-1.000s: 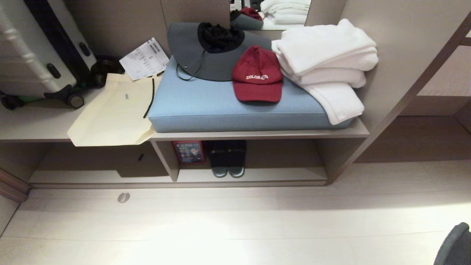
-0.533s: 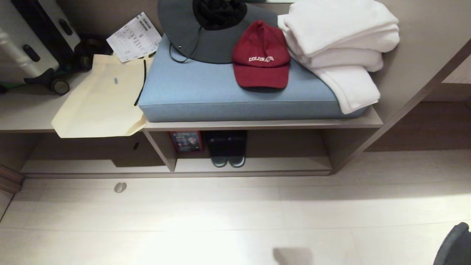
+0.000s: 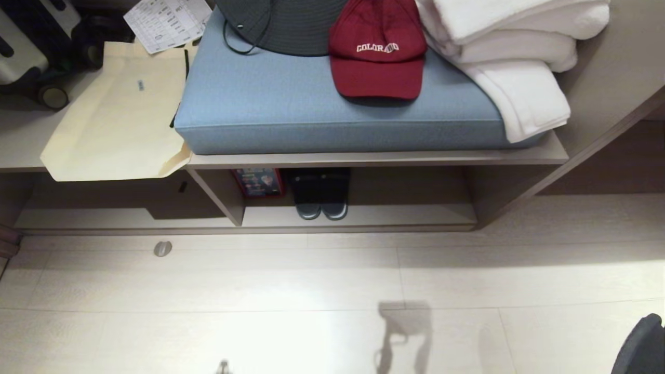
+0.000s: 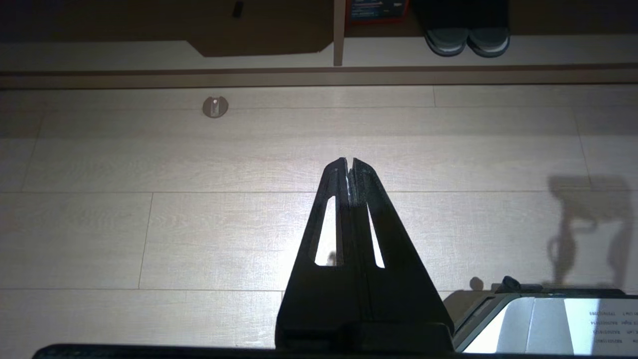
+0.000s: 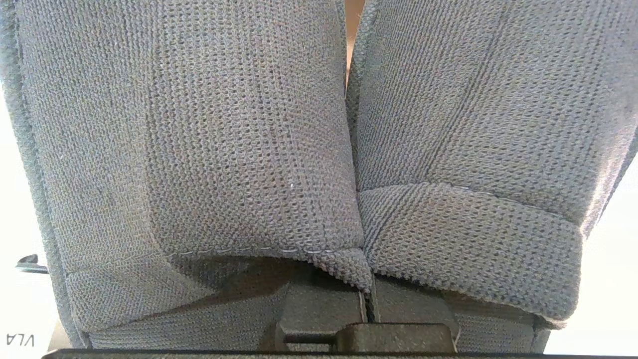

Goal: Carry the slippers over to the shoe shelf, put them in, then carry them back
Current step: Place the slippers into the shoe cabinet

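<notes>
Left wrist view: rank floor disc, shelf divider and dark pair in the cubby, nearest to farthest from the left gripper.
From the left gripper:
1. floor disc, on the floor before the shelf.
2. shelf divider, straight ahead.
3. dark pair, inside the cubby, beyond the divider's side.

Shelf ahead, floor between, slippers right up against the right wrist camera.

On top of the shoe shelf (image 3: pixel 363 158) a cushion (image 3: pixel 322 119) carries a cap (image 3: pixel 378 67) in the middle, a hat (image 3: pixel 283 26) behind and to its left, towels (image 3: pixel 514 52) on the right. Left of the cushion lies a bag (image 3: pixel 114 119), a paper (image 3: pixel 166 18) behind it. Below, beside the divider (image 3: pixel 218 195), a pair of shoes (image 3: pixel 320 195) sits in the cubby. The slippers (image 5: pixel 319 149) lie side by side over the right pincer (image 5: pixel 366 304).
</notes>
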{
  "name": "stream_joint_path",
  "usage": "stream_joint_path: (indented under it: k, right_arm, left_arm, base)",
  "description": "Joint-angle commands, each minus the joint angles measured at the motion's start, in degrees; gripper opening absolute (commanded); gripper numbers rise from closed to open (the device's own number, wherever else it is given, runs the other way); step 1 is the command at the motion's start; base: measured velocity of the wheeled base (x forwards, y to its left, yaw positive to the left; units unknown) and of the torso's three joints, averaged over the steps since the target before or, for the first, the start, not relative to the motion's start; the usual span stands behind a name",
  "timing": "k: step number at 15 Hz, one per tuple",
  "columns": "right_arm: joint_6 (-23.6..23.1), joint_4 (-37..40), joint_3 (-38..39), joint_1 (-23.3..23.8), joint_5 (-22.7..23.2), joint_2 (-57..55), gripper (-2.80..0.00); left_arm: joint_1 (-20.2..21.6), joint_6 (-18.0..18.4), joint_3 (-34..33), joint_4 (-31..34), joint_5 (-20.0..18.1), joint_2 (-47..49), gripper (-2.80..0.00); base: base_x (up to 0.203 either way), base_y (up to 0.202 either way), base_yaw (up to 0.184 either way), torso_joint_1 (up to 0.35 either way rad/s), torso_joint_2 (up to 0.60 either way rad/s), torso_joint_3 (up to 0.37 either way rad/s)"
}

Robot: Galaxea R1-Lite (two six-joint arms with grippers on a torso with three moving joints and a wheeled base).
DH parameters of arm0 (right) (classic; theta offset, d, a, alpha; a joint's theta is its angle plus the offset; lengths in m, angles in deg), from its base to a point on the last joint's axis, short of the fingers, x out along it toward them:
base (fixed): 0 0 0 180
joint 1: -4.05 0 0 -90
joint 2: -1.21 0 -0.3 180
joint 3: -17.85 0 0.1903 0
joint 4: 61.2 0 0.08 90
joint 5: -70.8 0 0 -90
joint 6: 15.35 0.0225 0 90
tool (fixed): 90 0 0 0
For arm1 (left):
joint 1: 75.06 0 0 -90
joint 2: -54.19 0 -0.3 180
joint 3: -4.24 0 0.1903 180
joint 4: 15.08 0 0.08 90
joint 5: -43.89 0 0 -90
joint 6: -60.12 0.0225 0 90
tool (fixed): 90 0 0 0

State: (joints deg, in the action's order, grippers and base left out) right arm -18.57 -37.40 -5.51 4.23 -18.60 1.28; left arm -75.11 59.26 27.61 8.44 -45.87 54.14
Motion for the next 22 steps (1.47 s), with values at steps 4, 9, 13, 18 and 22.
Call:
stream_joint_path:
  k: [4,9,13,18,22]
  right_arm:
    - [-0.03,0.00,0.00,-0.01,0.02,0.10,-2.80]
    - [-0.12,0.00,0.00,-0.01,0.02,0.10,-2.80]
    - [-0.12,0.00,0.00,-0.01,0.02,0.10,-2.80]
    - [-0.12,0.00,0.00,-0.01,0.02,0.10,-2.80]
    - [-0.12,0.00,0.00,-0.01,0.02,0.10,-2.80]
  left_arm:
    - [-0.03,-0.03,0.00,0.02,0.02,0.05,-2.80]
    - [-0.03,-0.11,0.00,0.02,0.02,0.05,-2.80]
    - [0.03,-0.03,0.00,0.02,0.02,0.05,-2.80]
    - [-0.03,-0.03,0.00,0.02,0.02,0.05,-2.80]
    - [-0.03,-0.03,0.00,0.02,0.02,0.05,-2.80]
  base:
    - [0.000,0.000,0.000,0.003,0.00,-0.198]
    - [0.000,0.000,0.000,0.003,0.00,-0.197]
    - [0.000,0.000,0.000,0.005,0.00,-0.196]
    - [0.000,0.000,0.000,0.001,0.00,-0.198]
    - [0.000,0.000,0.000,0.006,0.00,-0.198]
